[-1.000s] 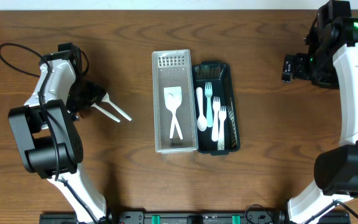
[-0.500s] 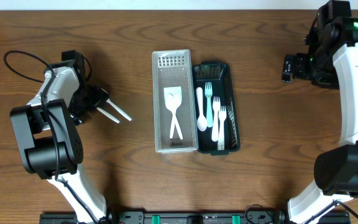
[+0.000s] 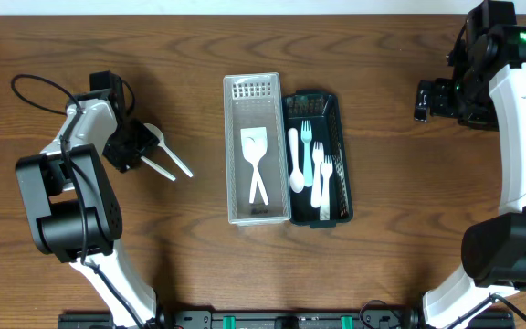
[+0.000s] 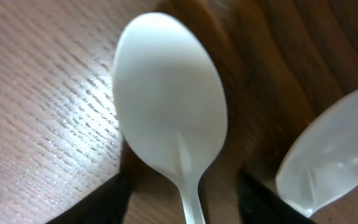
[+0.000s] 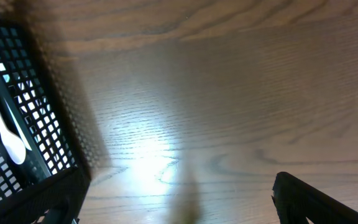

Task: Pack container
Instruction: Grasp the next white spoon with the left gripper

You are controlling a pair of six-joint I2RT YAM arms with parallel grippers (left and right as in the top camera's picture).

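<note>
Two white plastic spoons (image 3: 164, 157) lie side by side on the wooden table at the left. My left gripper (image 3: 133, 146) is open at their bowl ends. In the left wrist view my left gripper (image 4: 182, 208) straddles the neck of one spoon (image 4: 169, 106) with a gap on each side, and the second spoon (image 4: 334, 155) lies to the right. A clear white tray (image 3: 236, 137) holds white utensils (image 3: 256, 164). A black mesh basket (image 3: 331, 105) beside it holds white forks and a spoon (image 3: 309, 160). My right gripper (image 3: 425, 99) is open and empty, above bare table (image 5: 179, 199).
The tray and the basket stand touching at the table's middle. The basket's corner (image 5: 17, 124) shows at the left of the right wrist view. A black cable (image 3: 39, 91) loops near my left arm. Both arm bases stand at the front edge.
My left gripper has shifted slightly down and right, closer over the spoons' bowl ends. The right arm, the tray and the basket have not moved.
</note>
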